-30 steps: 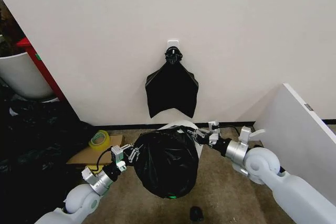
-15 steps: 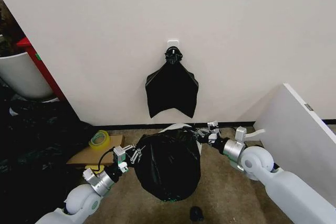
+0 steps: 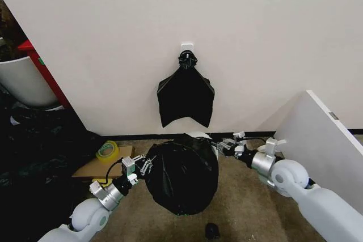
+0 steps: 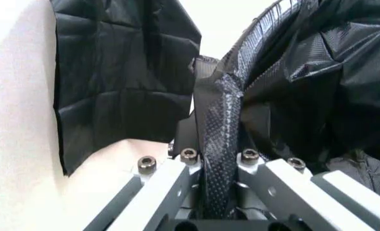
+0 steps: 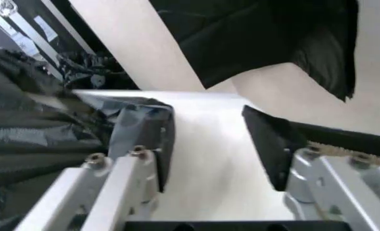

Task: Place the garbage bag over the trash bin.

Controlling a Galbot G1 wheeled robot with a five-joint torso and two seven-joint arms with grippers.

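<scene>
The black garbage bag (image 3: 181,177) is draped over the trash bin, whose white rim (image 3: 199,135) peeks out at the back. My left gripper (image 3: 147,165) is at the bag's left side, shut on a fold of its edge (image 4: 219,139). At the bag's right side my right gripper (image 3: 223,145) stands open. In the right wrist view the fingers (image 5: 145,144) are spread, with the bin's white side (image 5: 206,163) between them and the bag (image 5: 36,130) beside one finger.
A flat bunch of black bags (image 3: 185,97) hangs on the wall behind. A tape roll (image 3: 106,150) lies on cardboard (image 3: 93,168) at the left, beside dark sheeting (image 3: 34,157). A white panel (image 3: 323,140) stands at the right. A small black object (image 3: 211,230) lies on the floor.
My right gripper has let go of the bag's edge and drawn back to the right. The bag has settled lower and rounder over the bin. The left gripper has kept its hold.
</scene>
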